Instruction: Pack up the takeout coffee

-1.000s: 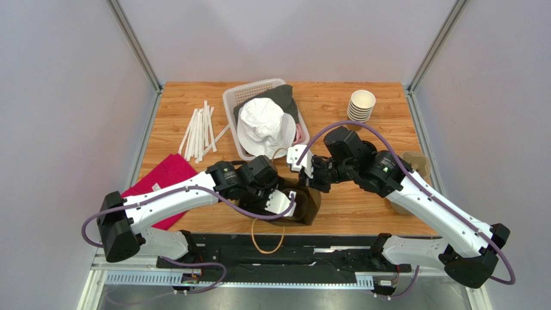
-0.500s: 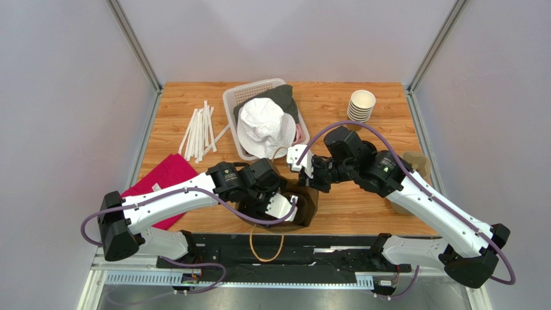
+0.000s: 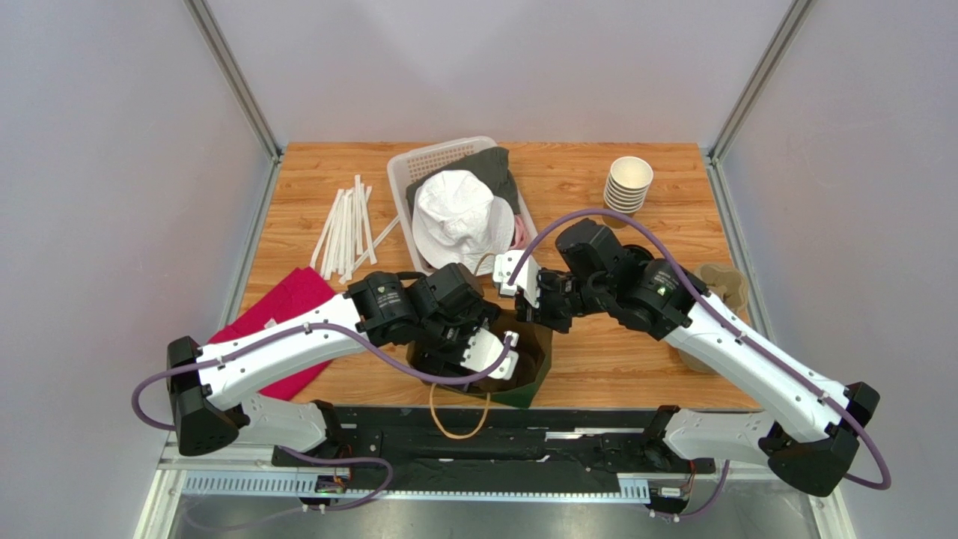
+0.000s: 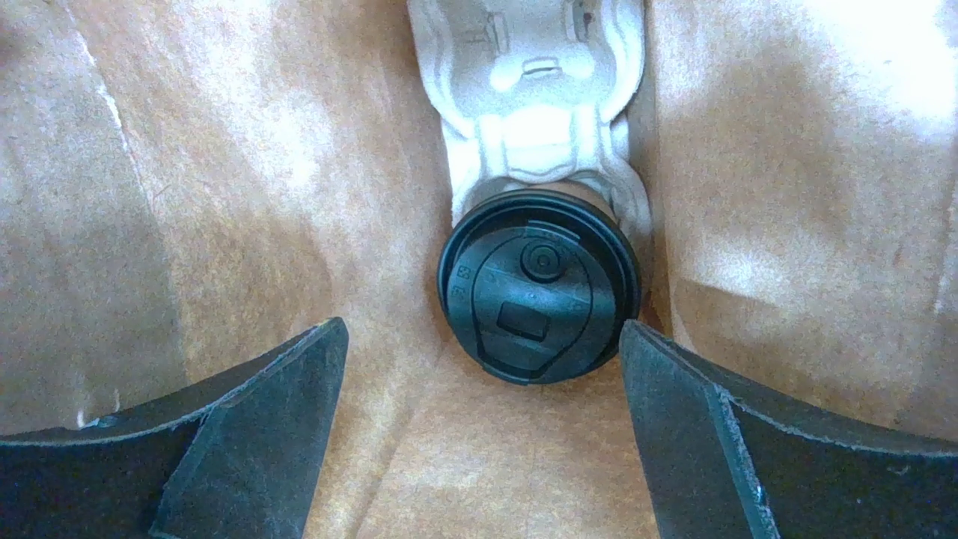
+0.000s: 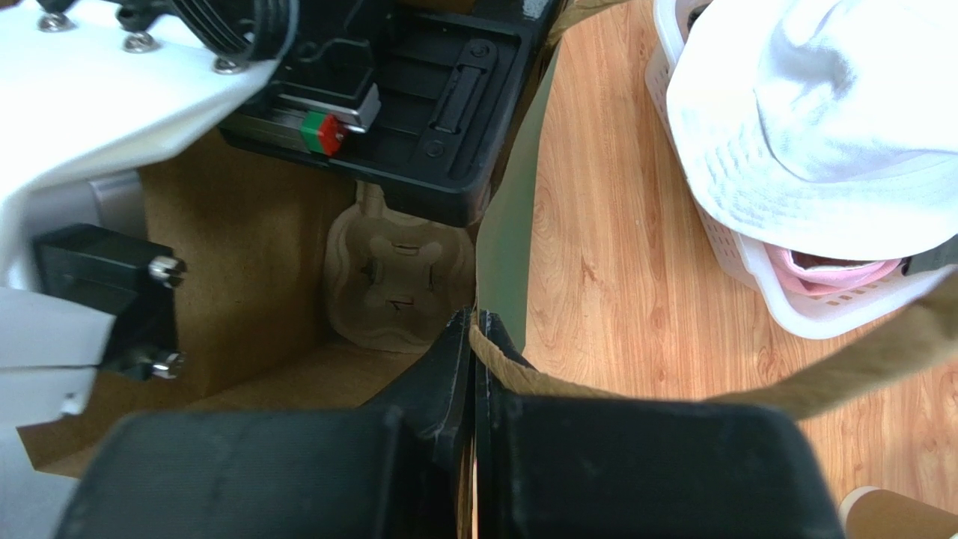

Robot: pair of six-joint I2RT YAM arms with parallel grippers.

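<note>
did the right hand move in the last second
Yes, the right hand slid slightly left, toward the basket, still pinching the bag rim.

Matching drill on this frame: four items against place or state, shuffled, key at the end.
1. takeout coffee
2. left gripper
3. right gripper
4. white hat

A. open, inside the paper bag
B. in the basket
C. shut on the bag's rim
D. standing in the bag, lid on

Pairs: 1-D, 2-A, 3-C, 4-B
</note>
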